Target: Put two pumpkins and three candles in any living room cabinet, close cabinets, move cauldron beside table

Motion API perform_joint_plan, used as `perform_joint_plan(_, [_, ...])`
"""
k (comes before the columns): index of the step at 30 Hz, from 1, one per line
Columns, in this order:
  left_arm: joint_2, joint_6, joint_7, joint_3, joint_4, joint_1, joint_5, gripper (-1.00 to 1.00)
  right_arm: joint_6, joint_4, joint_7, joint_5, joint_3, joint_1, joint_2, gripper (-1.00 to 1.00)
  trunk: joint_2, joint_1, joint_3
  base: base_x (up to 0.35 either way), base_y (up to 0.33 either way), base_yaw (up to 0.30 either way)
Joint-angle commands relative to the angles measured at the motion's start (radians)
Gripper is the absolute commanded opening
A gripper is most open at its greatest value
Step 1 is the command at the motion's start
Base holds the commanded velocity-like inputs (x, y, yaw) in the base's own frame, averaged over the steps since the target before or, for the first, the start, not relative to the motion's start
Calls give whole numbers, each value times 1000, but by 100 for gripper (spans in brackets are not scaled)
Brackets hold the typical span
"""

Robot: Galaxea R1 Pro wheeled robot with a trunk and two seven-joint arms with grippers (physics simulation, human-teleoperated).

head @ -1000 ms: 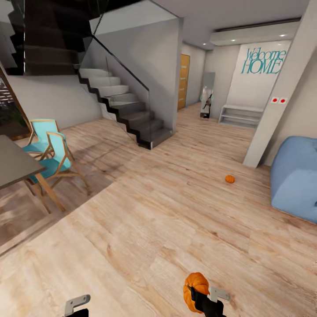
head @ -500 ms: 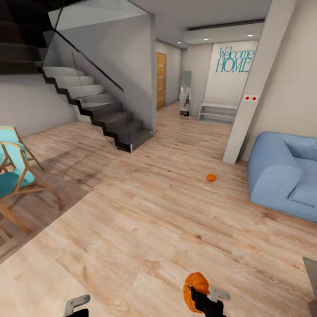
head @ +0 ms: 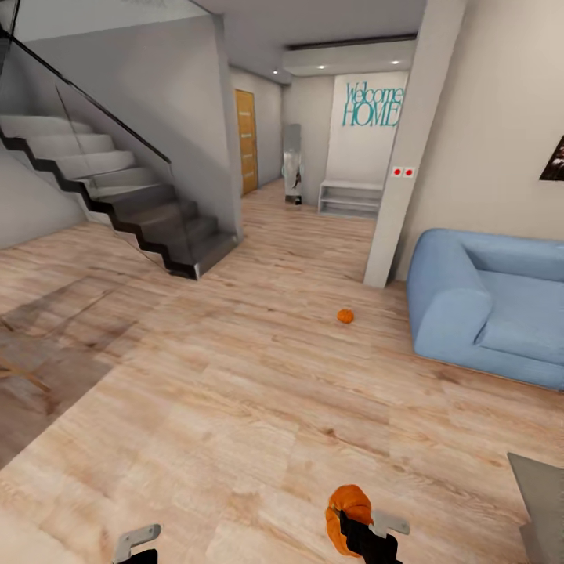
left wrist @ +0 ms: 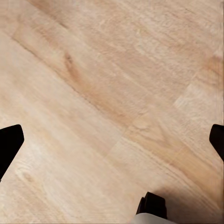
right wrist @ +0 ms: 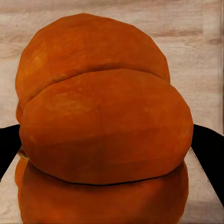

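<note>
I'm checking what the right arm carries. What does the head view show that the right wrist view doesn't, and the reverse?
Head view alone: a second pumpkin lying on the floor, the blue sofa, the staircase, and the left end effector. Right wrist view alone: the dark fingers pressed against the held pumpkin's sides, close up. Both: the right end effector gripping the held pumpkin above the wood floor.

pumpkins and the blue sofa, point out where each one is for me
held pumpkin [head: 348, 505], head view, on its orange top above the right hand
floor pumpkin [head: 345, 316], head view, on the middle of its body
blue sofa [head: 450, 301], head view, on its near armrest
</note>
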Motion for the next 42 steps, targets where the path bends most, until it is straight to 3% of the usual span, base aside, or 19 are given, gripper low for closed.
perform_joint_plan(1, [1, -2, 5, -8, -1, 0, 9, 100, -3, 0, -6, -4, 9, -1, 0, -100, -1, 1, -1, 311, -1, -265])
perform_joint_plan(42, [2, -2, 4, -8, -1, 0, 9, 100, -3, 0, -6, -4, 9, -1, 0, -100, -1, 1, -16, 326, 0, -189])
